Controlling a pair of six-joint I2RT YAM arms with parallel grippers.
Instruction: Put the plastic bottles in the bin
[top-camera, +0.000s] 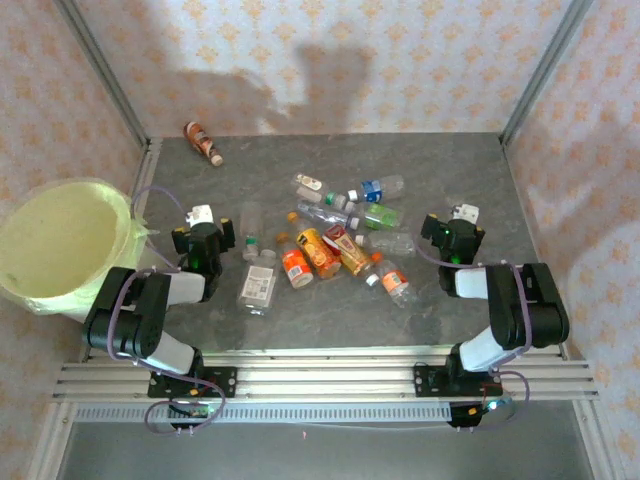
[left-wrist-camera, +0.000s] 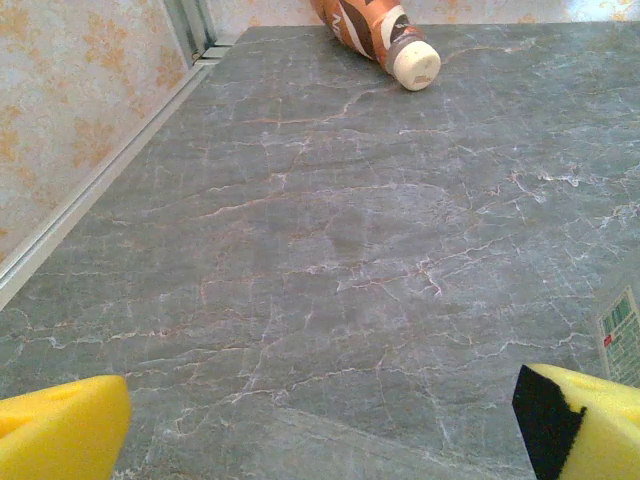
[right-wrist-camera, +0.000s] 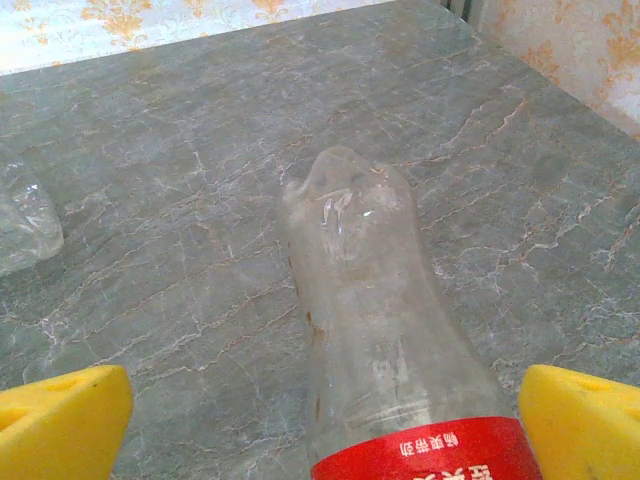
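Bin (top-camera: 60, 245): round, pale yellow-green plastic, 0 inside.
Bottles (top-camera: 318, 250): small clear plastic, all on grey desk (top-camera: 450, 170).
Jaws: both pairs spread, empty.

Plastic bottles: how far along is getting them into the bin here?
Done: nothing visible; the round pale yellow-green plastic bin shows no bottles inside. In hand: nothing; left gripper and right gripper are open, the right straddling a crushed clear red-labelled bottle. Left: the scattered clear plastic bottles mid-table and the brown bottle at the far edge.
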